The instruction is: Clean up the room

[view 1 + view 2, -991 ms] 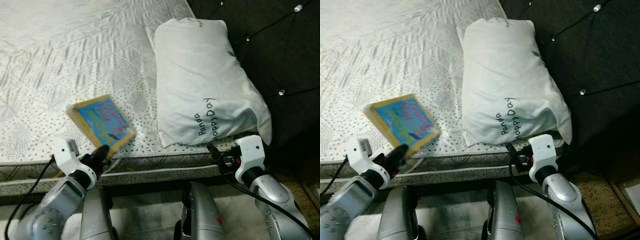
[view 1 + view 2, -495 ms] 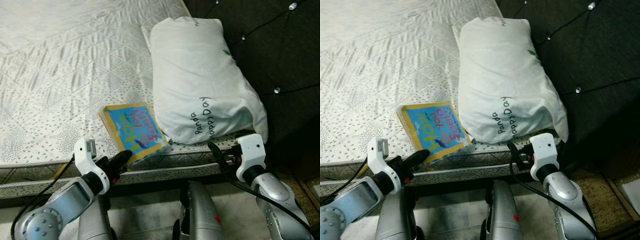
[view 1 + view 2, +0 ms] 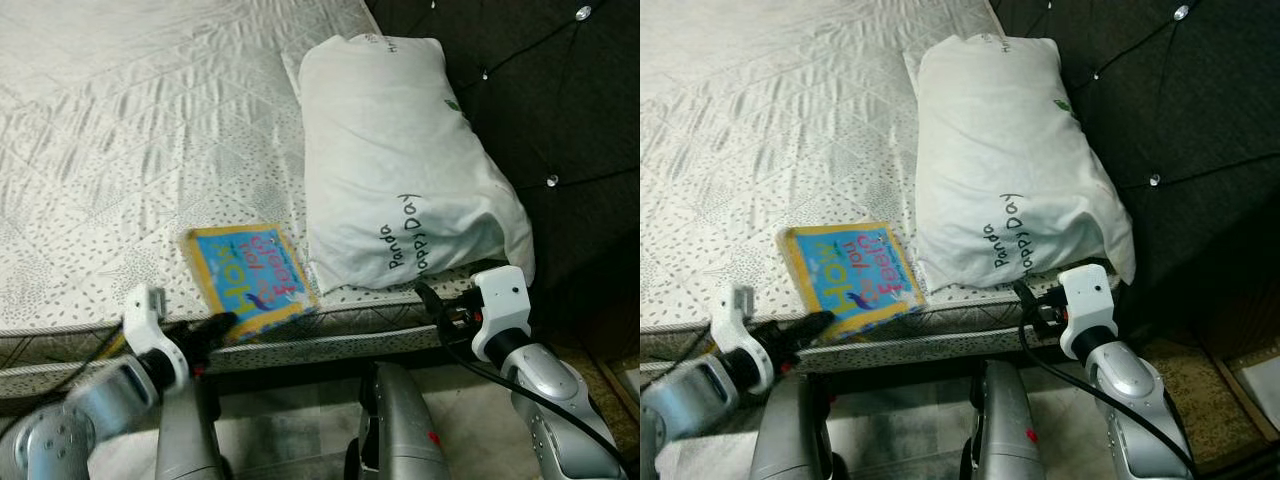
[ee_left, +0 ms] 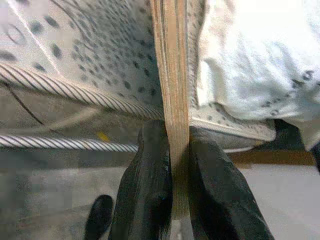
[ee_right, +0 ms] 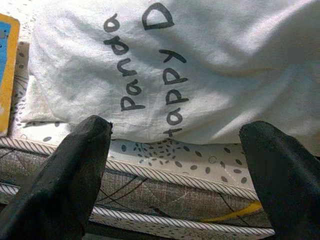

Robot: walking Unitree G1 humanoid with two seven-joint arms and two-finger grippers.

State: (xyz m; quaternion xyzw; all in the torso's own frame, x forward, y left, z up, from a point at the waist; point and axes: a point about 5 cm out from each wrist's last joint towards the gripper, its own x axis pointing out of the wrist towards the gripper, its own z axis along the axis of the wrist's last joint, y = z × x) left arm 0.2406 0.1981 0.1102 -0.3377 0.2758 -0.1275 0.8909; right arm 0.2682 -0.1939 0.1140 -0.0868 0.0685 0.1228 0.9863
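The left end effector is clenched on the near edge of the book, which is held up, tilted, over the bed's front edge just beside the pillow. Thin, stiff and light, the book probably suits this edge pinch. The right end effector gapes wide below the pillow.

Left gripper sits low at the mattress edge, its two black fingers pinched tight on the near corner of the book, silver forearm bent back below that edge. Right gripper hangs at the same edge further right, fingers spread wide, gripping nothing.
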